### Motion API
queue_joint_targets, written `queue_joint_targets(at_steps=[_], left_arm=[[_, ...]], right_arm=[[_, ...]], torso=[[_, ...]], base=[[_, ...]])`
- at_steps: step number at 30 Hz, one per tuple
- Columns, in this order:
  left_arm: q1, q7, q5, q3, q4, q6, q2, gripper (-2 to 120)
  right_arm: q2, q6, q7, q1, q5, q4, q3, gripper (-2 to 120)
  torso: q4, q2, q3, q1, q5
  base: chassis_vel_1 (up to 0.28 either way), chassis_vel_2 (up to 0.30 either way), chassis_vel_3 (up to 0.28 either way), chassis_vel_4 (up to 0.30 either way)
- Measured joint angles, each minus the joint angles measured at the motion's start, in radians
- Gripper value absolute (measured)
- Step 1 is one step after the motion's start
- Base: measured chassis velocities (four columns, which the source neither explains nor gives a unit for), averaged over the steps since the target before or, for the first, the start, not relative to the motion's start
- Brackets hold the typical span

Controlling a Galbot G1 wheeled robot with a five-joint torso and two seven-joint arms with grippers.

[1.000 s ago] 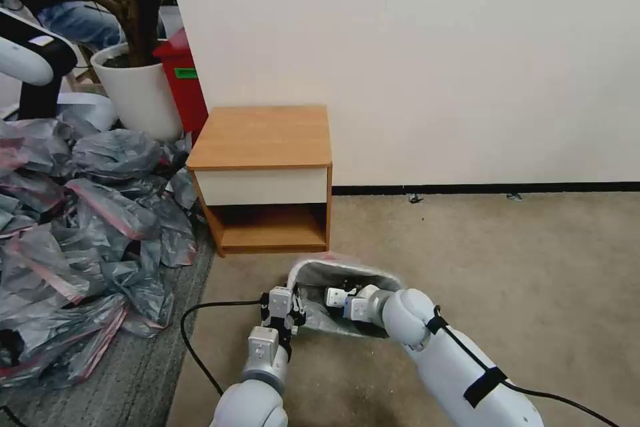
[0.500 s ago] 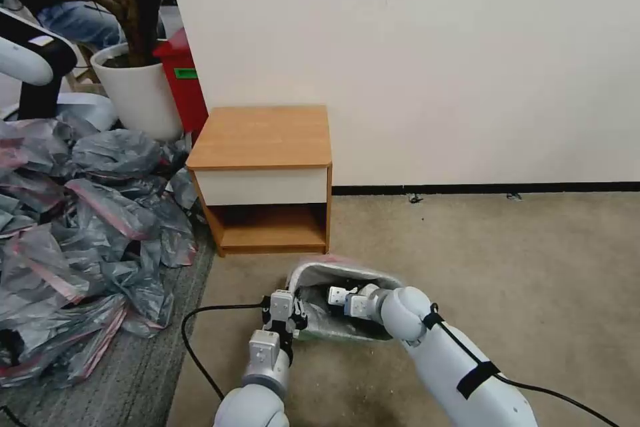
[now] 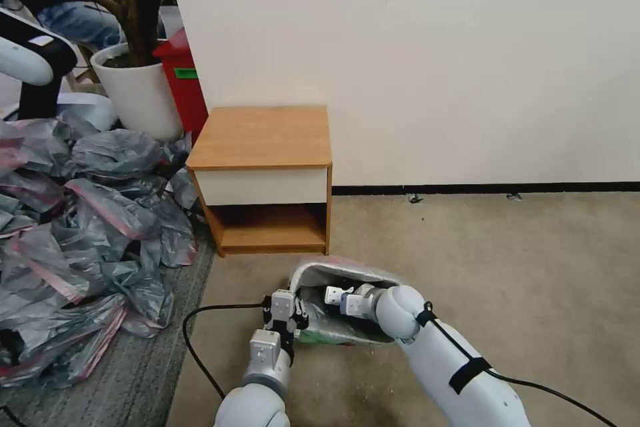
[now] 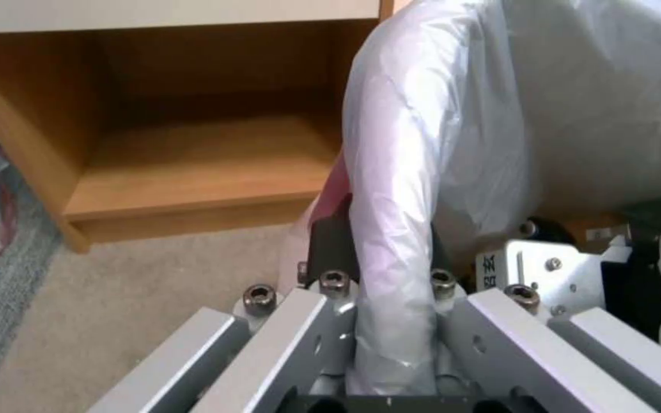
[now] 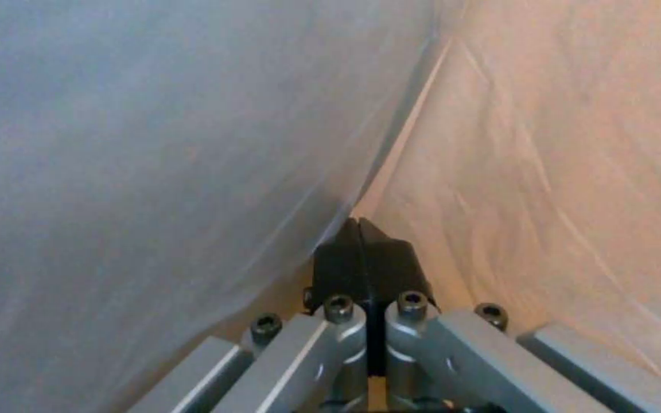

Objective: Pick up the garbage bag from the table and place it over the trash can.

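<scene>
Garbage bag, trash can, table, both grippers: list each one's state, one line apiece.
garbage bag: draped over the can's rim, lining the inside.
trash can: on the floor, rim bag-covered.
table: top bare, shelf bare.
left gripper: shut on bag-covered rim.
right gripper: shut, inside the lined can.

The garbage bag (image 3: 347, 271) veils most of the trash can (image 3: 333, 335); the left gripper pads are half-buried in plastic folds.
</scene>
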Motion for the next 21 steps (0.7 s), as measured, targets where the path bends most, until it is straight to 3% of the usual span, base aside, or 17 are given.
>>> queue_joint_targets(at_steps=[21], left_arm=[[-0.009, 0.000, -0.013, -0.010, 0.005, 0.000, 0.007, 3]], right_arm=[[0.016, 0.004, 0.000, -0.008, -0.026, 0.000, 0.007, 0]], torso=[[0.0000, 0.000, 0.000, 0.000, 0.0002]], base=[[0.000, 0.000, 0.000, 0.000]])
